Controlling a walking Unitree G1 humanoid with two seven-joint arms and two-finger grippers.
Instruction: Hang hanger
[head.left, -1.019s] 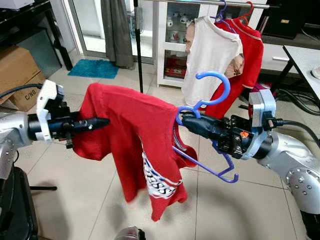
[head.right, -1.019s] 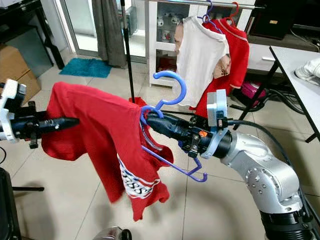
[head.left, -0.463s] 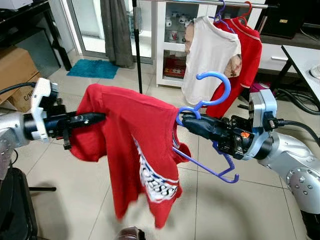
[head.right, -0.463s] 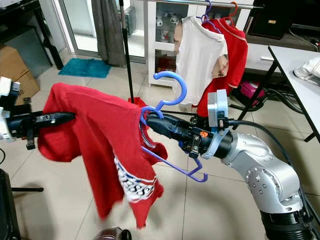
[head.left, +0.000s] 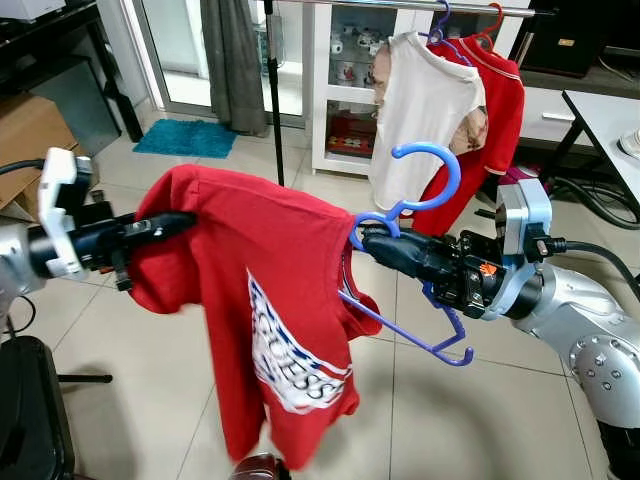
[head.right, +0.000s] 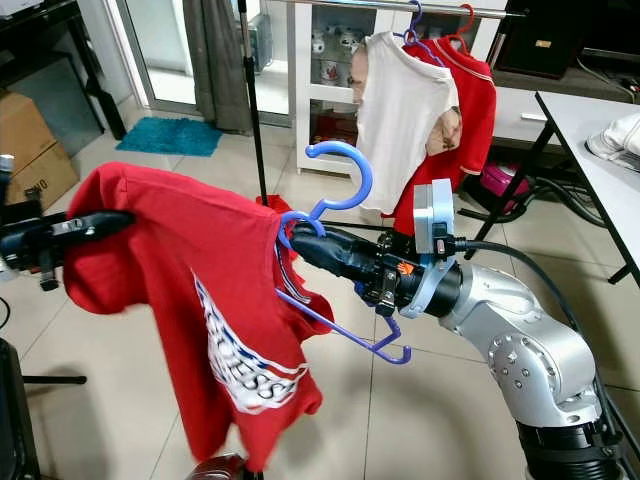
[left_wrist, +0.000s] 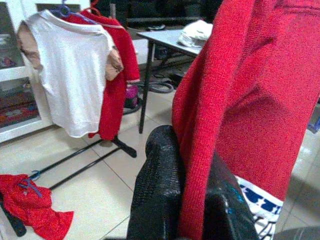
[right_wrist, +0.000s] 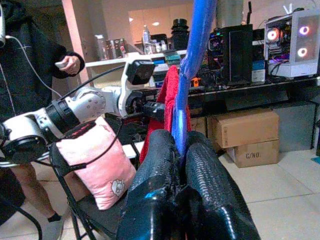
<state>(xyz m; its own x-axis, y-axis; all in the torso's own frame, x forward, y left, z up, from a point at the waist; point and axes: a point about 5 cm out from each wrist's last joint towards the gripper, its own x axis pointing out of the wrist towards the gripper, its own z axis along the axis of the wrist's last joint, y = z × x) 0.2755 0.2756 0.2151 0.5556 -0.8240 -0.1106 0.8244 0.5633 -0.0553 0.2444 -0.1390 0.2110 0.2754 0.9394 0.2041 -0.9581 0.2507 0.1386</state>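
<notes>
A white shirt (head.left: 425, 110) hangs beside a red one (head.left: 497, 100) — teal mat (head.left: 187, 137), cardboard box (head.left: 30, 140).

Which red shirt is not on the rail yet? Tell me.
The red shirt with white print, held up between the left claw and the right claw on a blue hanger. The other red shirt hangs on the rail.

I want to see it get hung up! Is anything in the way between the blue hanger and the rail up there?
Nothing visible blocks it. The right pincer holds the blue hanger below the rail, open air between. A white shirt already hangs near the rail's right end.
</notes>
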